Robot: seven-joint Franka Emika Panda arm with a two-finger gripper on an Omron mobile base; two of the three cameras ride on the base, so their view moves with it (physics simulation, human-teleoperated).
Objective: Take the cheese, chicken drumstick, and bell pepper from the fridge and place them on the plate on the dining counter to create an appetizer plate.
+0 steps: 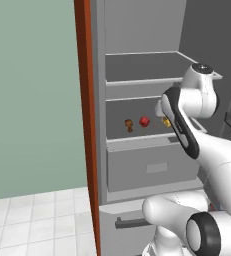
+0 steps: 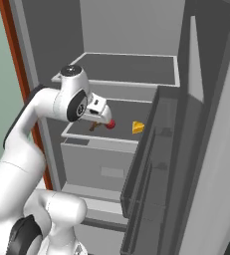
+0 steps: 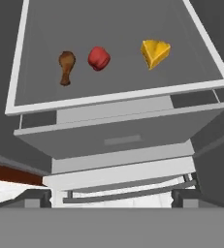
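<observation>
the fridge (image 1: 137,165) stands open, its grey shelves bare except for the middle one. on that shelf (image 3: 45,99) three foods lie in a row, apart from one another: the chicken drumstick (image 3: 66,66), the bell pepper (image 3: 98,58) just beside it, and the cheese (image 3: 155,53) further along. in the left base view the drumstick (image 1: 129,124) sits furthest left, the pepper (image 1: 144,121) in the middle, and the cheese (image 1: 166,121) peeks out beside the arm. in the right base view the cheese (image 2: 138,127) lies clear on the shelf, while the pepper (image 2: 110,124) and drumstick (image 2: 93,127) are partly hidden behind the hand.

the hand is raised in front of the middle shelf, looking down onto it. the jaws (image 3: 111,198) show as two dark tips set wide apart, released, with nothing between them. all three foods lie well ahead of the tips, untouched, with the pepper nearest the line between them. below the shelf sit a closed drawer (image 3: 118,135) and the bar-handled lower drawer (image 1: 132,222).
</observation>
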